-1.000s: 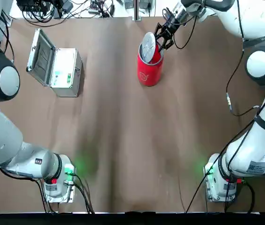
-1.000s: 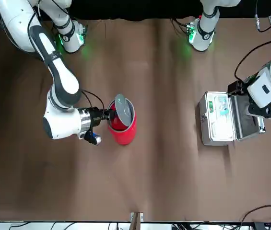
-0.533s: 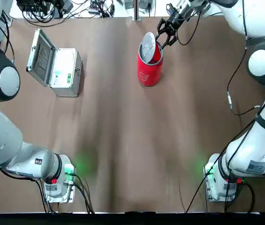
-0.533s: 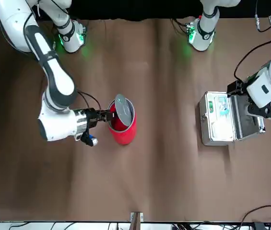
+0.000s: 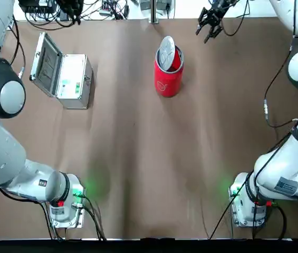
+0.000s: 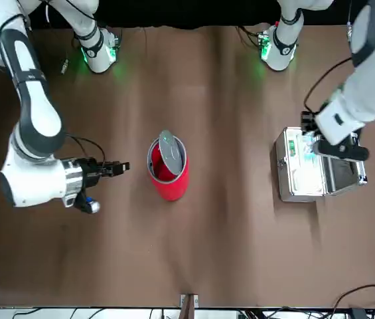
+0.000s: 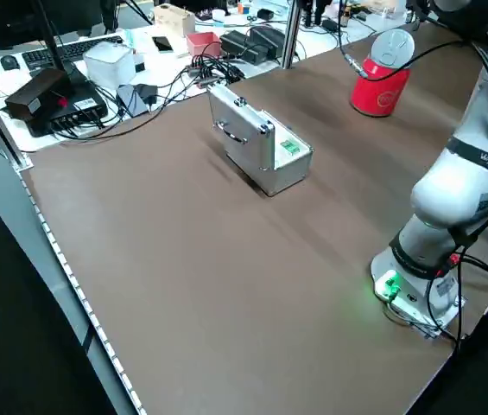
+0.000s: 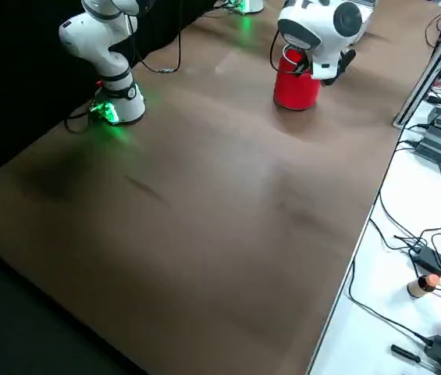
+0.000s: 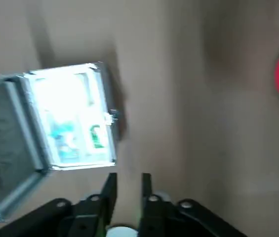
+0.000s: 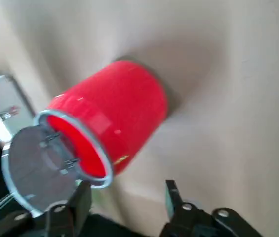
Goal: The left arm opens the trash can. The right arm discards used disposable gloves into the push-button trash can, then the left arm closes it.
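Two empty grippers, right gripper [image 10: 128,182] wide, clear of bin [image 5: 168,79], left gripper [image 9: 129,178] part-spread near case [image 5: 75,81]; off-centre lid [image 5: 166,53] push could tip bin.

The trash can [image 10: 124,106] has a body of smooth, glossy red, like painted metal, and in the right wrist view its lid [image 10: 40,168], beyond the fingers [image 10: 82,205], looks like dull grey metal with a shinier rim. The case [image 9: 72,116], lying past the left arm's fingers [image 9: 108,197], appears of bright silver metal at its edges, and the tabletop [image 9: 149,98] under these fingers is brown, smooth and softly shining.
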Motion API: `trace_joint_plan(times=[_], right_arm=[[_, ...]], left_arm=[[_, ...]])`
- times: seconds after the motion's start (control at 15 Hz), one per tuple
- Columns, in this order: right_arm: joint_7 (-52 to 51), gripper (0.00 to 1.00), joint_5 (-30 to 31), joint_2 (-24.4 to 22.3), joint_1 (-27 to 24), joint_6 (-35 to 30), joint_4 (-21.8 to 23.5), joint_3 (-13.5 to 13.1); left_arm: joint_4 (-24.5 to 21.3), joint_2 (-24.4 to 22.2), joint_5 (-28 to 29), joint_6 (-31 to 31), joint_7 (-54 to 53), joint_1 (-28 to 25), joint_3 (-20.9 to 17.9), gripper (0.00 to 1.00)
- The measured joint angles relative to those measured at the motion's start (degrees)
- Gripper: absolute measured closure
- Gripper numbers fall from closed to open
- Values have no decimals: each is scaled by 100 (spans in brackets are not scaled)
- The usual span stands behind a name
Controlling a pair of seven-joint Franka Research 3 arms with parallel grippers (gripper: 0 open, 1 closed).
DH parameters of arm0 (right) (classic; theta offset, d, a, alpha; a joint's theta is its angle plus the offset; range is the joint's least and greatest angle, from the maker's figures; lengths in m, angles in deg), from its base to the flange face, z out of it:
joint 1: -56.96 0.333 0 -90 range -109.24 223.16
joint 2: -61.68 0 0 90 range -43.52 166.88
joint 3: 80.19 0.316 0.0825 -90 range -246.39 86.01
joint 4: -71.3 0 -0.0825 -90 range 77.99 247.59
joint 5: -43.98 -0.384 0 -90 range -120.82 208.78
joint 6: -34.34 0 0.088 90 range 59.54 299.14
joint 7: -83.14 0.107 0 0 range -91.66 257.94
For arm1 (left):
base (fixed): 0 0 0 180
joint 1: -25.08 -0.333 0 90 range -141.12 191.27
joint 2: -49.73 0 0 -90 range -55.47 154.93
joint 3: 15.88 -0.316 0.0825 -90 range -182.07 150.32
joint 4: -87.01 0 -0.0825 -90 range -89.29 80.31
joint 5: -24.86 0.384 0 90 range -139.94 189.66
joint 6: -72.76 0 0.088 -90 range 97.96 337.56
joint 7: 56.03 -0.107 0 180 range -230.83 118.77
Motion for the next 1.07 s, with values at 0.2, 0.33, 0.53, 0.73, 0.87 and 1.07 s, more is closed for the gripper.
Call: trace_joint_plan(times=[0.2,0.33,0.53,0.73,0.87,1.07], right_arm=[[-40,27,841,-106,-213,-90,-102,4],[-47,21,1323,-190,-287,-186,-239,2],[-46,5,1645,-329,-438,-430,-538,-23],[-85,1,1666,-430,-768,-523,-670,-29],[-119,1,1667,-512,-906,-530,-696,-32],[-123,1,1707,-656,-953,-697,-702,-33]], left_arm=[[-6,65,-338,172,869,67,482,99],[-17,158,-504,564,1551,116,840,99],[-26,331,-652,1447,2590,254,1214,99],[-31,502,-769,2526,3466,423,1412,99],[-39,696,-770,3282,3894,703,1423,99],[-46,1089,-770,4243,4265,1204,1418,96]])
